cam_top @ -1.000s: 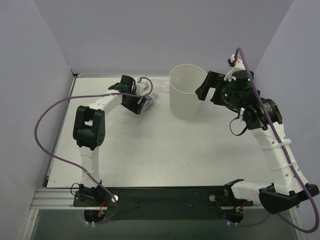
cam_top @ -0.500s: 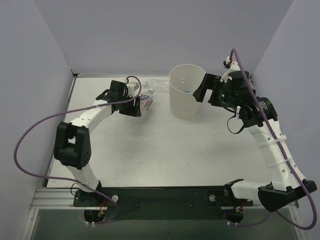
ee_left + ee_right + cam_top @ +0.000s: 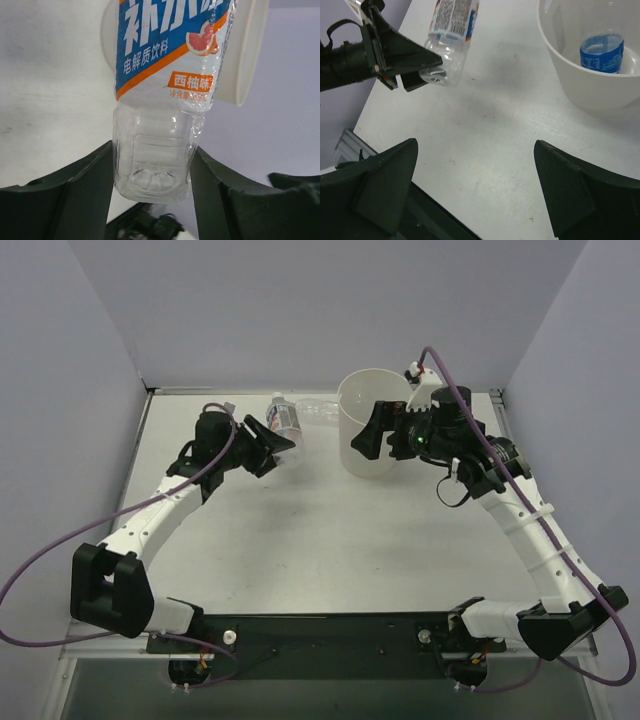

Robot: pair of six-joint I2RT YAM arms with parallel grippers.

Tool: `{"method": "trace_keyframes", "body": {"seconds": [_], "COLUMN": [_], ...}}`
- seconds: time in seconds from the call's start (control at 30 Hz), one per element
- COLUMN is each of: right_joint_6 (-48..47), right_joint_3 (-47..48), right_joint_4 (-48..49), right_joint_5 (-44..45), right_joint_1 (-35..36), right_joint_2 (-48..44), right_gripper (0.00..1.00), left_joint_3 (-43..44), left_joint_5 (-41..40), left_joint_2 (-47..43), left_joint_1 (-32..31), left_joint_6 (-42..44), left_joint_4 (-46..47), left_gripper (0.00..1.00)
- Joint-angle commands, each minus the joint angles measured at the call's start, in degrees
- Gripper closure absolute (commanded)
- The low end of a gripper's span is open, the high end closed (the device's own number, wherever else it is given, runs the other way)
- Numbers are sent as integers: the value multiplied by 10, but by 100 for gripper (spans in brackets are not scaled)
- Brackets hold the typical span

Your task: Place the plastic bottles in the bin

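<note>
My left gripper [image 3: 270,438] is shut on the base of the clear bottle with the white-red-blue label [image 3: 283,417], holding it off the table, left of the bin. In the left wrist view the bottle [image 3: 170,60] sits between my fingers [image 3: 90,180], with the bin [image 3: 247,55] behind it. The off-white bin [image 3: 365,462] stands at the back centre. The blue-label bottle [image 3: 601,52] lies inside the bin [image 3: 590,95]. The unlabelled bottle [image 3: 318,410] lies on the table behind, beside the bin. My right gripper [image 3: 374,435] is open and empty by the bin's front-right side.
Purple-grey walls close the table on the left, back and right. The right wrist view shows my open right gripper [image 3: 475,145] above bare table, and the left gripper [image 3: 395,55] with its bottle [image 3: 452,25] at the top left. A black rail runs along the near edge [image 3: 330,630].
My left arm has drawn back to the left and lifted the labelled bottle off the table. My right gripper has swung left, from the bin's right side toward its front.
</note>
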Motion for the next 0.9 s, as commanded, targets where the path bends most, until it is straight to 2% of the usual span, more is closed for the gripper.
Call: {"method": "trace_keyframes", "body": {"seconds": [0.0,0.07,0.13,0.27,0.37,0.5,0.87], "right_joint_6": [-64,-76,-83,-100,-106,-114,-193], "right_joint_3": [-49,-82,-89,-49,-21,-3,6], "right_joint_4": [91,131,145,126,126,129,156], "right_joint_5": [3,23,31,58,90,135,230], "right_joint_1": [43,55,72,105,127,147,183], "right_joint_2": [-47,-67,-67,-30,0,24,61], "right_gripper": [5,5,6,9,6,3,4], "left_joint_3": [-37,-54,-49,-34,-42,-42,-58], "left_joint_5": [-50,-112,-170,-245,-293,-327,-359], "left_joint_2": [-51,-60,-69,-71,-69,-64,-90], "left_joint_1": [-46,-67,-97,-146,-174,-192,-228], "left_joint_6": [-301,-379,-418,-501,-551,-576,-613], "left_joint_4": [160,196,197,186,227,268,248], "left_gripper": [66,67,68,65,65,66,66]}}
